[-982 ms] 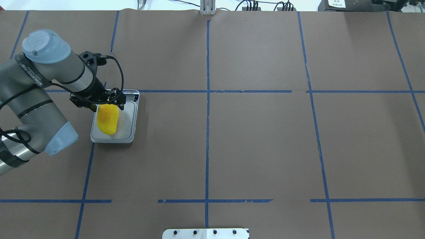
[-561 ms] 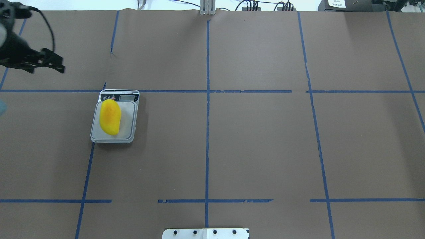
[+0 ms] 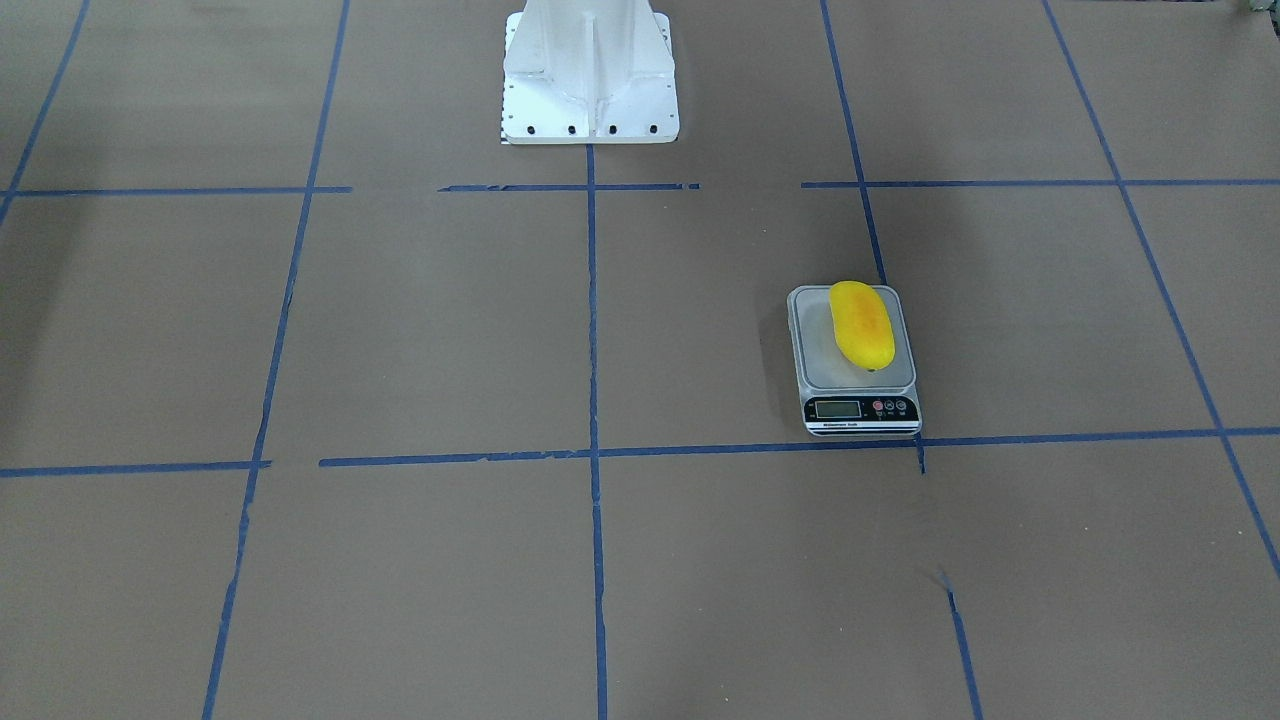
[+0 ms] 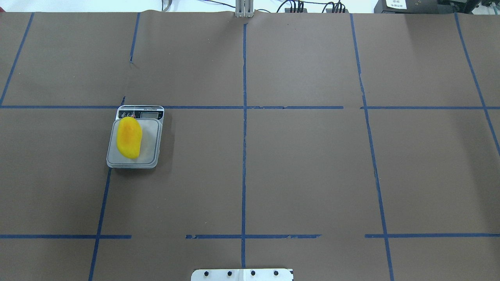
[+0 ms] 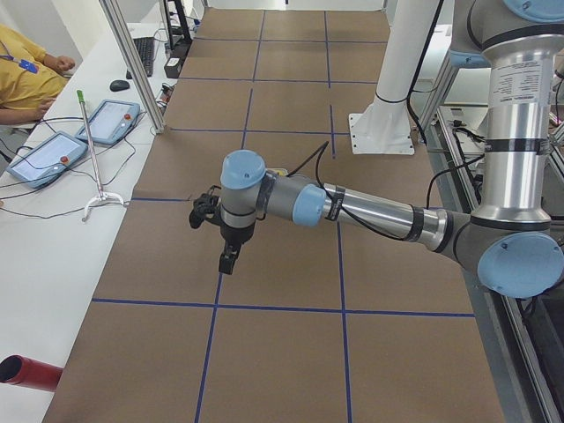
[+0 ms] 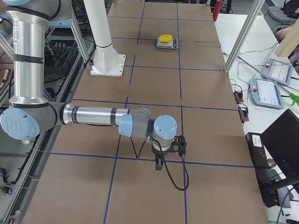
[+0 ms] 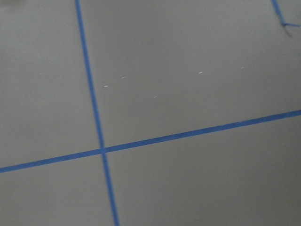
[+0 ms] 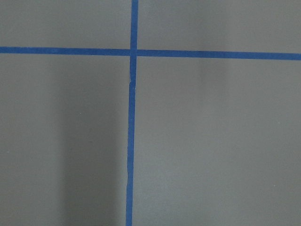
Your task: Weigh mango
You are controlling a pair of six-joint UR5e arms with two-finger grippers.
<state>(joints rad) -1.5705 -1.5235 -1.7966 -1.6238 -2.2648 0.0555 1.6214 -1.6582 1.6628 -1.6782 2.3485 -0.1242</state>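
**Mango on scale, unattended; reading not confirmed**

The mango lies flat and lengthwise on the platform of the grey scale. It sits toward the platform edge on the robot's left, with one end close to the display. Nothing touches it. Placement looks done. In my judgement only the reading is left, and the digits are too small to make out.

The left gripper hangs over bare table, well apart from the scale. It shows only in the left side view, so I cannot tell whether its fingers are apart or together. The same holds for the right gripper, far across the table. Both wrist cameras show only brown paper and blue tape lines. Nothing obstructs the scale.
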